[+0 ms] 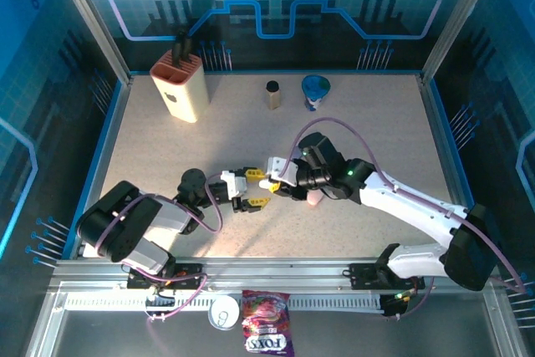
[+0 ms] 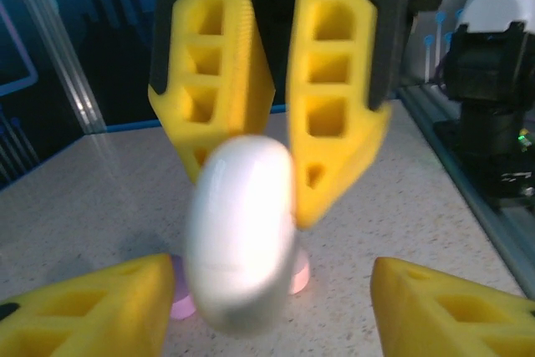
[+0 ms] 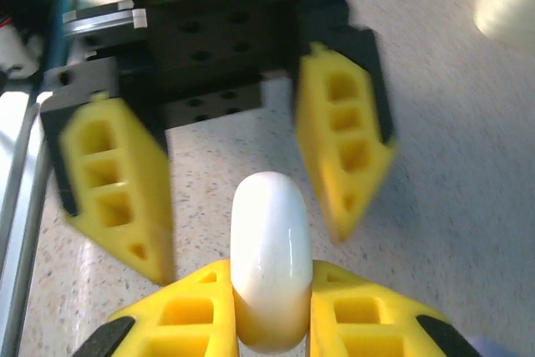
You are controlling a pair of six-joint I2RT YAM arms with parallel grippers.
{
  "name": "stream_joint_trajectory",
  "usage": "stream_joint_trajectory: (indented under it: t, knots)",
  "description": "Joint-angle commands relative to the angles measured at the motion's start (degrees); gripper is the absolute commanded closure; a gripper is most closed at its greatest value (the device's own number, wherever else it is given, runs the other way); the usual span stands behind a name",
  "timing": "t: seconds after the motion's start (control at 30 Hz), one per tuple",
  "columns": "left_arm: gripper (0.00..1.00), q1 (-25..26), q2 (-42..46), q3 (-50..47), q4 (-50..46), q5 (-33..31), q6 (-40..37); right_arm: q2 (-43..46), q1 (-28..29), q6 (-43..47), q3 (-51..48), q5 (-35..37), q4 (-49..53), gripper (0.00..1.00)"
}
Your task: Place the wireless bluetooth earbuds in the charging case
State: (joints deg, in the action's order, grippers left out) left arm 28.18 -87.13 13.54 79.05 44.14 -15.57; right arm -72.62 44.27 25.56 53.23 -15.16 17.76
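Glossy, smooth white plastic charging case (image 3: 269,273); matt speckled table (image 3: 468,206)

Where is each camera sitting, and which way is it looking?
Top camera: above and behind the arms, looking down at the table; both arms show.
Left wrist: on the left arm, facing the right gripper holding the white case; its own fingers show below.
Right wrist: on the right arm, facing the open left gripper; its own fingers clamp the case.
Both wrist views share the white case.

My right gripper (image 3: 269,290) pinches the white charging case (image 3: 267,223) edge-on, while my left gripper (image 1: 259,188) faces that case head-on, jaws spread apart.
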Motion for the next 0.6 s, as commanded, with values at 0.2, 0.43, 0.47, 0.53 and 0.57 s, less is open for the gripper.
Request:
stream_joint_trajectory:
  t: [0.2, 0.43, 0.47, 0.53, 0.57]
  knots:
    - [0.32, -0.7, -2.0, -3.0, 1.1, -8.7, -0.2, -0.8, -11.6, -42.1, -9.5, 2.7, -18.8, 0.92]
    - [0.3, -1.2, -3.6, -2.0, -2.0, -8.5, -0.3, -12.6, -11.7, -59.7, -8.4, 0.8, -23.2, 0.88]
    - [0.3, -1.2, -3.7, -1.9, -2.1, -8.5, 0.1, -14.3, -11.7, -60.6, -8.1, 0.6, -24.2, 0.88]
    - [0.3, -1.3, -3.9, -1.9, -2.6, -8.5, 0.3, -17.2, -11.6, -62.0, -7.6, 0.5, -25.6, 0.87]
    - [0.29, -1.3, -3.9, -1.9, -3.2, -8.5, 0.5, -18.9, -11.6, -62.6, -7.5, 0.1, -26.6, 0.87]
